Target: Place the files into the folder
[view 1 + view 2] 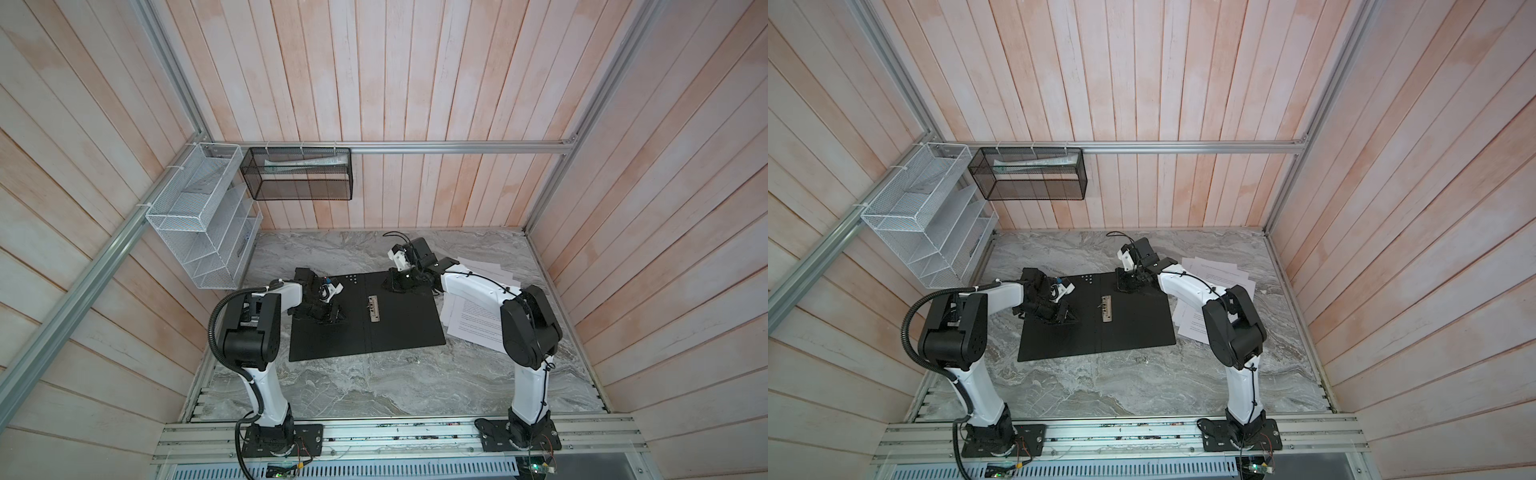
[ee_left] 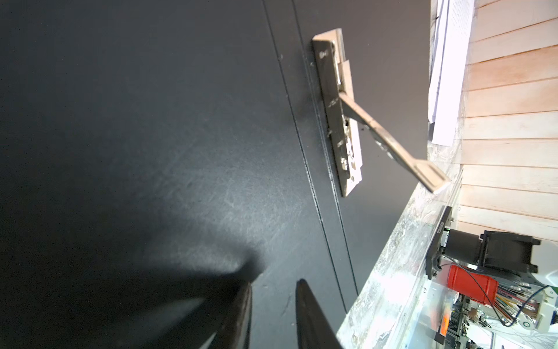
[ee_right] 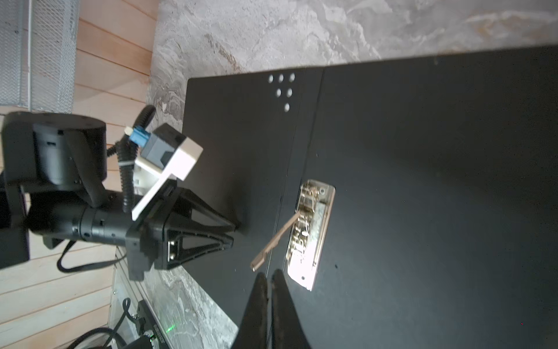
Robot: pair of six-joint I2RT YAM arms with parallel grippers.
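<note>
The folder lies open, clip lever raised; the files fan out just right of it. The left gripper, fingers slightly apart and empty, hangs low over its left half. The right gripper, closed and empty, is near its far edge. Loose sheets may snag the lever or crumple.

An open black card folder lies flat mid-table on the grey marble tabletop, its metal spine clip just right of the fold. Loose white printed paper sheets lie just beside its right edge. A white wire-mesh rack and black mesh basket hang behind, far left.
</note>
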